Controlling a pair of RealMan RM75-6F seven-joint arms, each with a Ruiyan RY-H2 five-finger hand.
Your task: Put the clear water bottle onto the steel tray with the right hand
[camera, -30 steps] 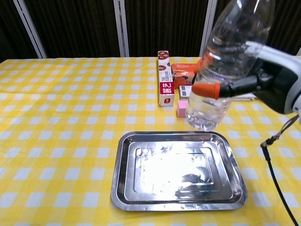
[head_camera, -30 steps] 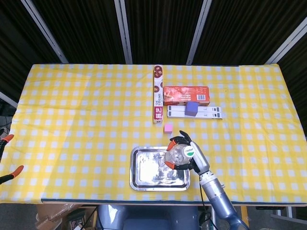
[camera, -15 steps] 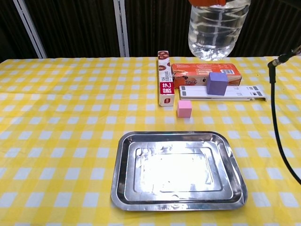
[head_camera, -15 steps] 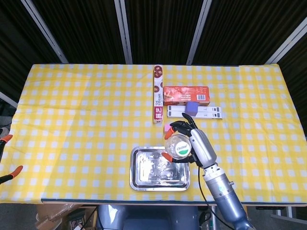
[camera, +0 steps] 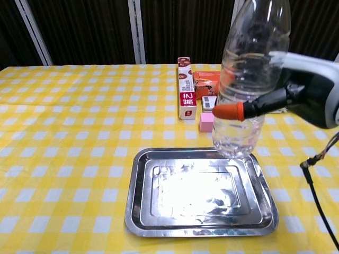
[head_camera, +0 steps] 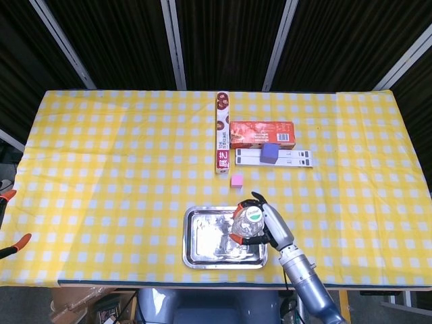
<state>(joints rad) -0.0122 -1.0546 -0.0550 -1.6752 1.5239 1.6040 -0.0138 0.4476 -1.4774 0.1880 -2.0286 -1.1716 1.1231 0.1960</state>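
Clear water bottle, upright, gripped by the right hand, fingers wrapped around it, above the steel tray's right edge.

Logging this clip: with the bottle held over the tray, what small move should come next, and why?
Probably lower it a little leftward. The right hand grips the clear water bottle upright, its base hovering at the far right rim of the steel tray, apparently not yet resting on it.

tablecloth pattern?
Yellow and white checks on the tablecloth; head view shows it best.
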